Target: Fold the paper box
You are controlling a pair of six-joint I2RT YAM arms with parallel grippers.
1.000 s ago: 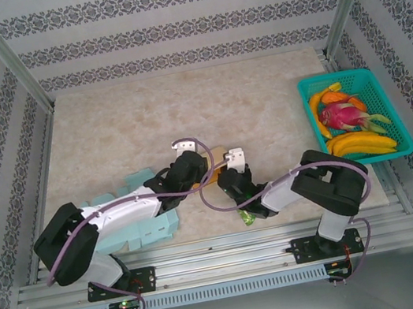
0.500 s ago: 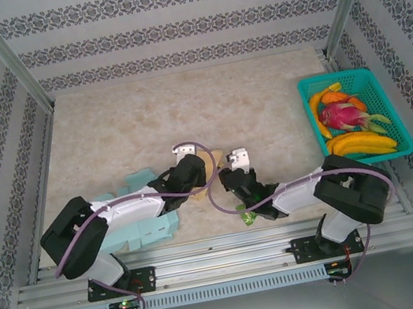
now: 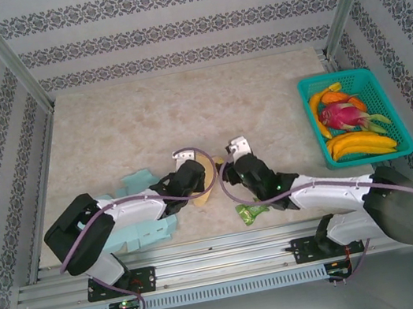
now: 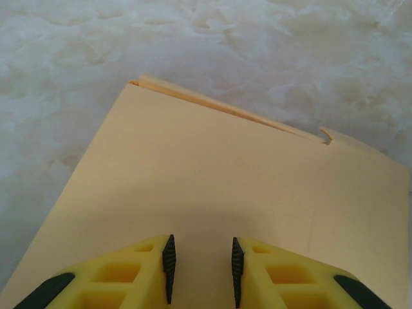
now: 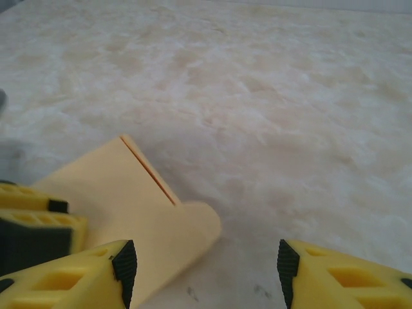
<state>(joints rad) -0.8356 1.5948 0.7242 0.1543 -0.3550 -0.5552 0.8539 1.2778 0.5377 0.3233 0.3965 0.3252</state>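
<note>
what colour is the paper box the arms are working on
Plain pale yellow-tan, no pattern. The paper box shows best in the left wrist view.

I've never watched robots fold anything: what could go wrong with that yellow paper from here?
The right gripper stands open, so the curled flap of the yellow paper box is unheld and may spring flat. The left gripper has jaws apart over the box, which could slide on the smooth table.

From high behind the near edge, looking down over the whole table (image 3: 144,117), far off. From the left wrist, tight over the paper box (image 4: 225,180), facing forward. From the right wrist, low, close, facing across marble; same box at lower left
</note>
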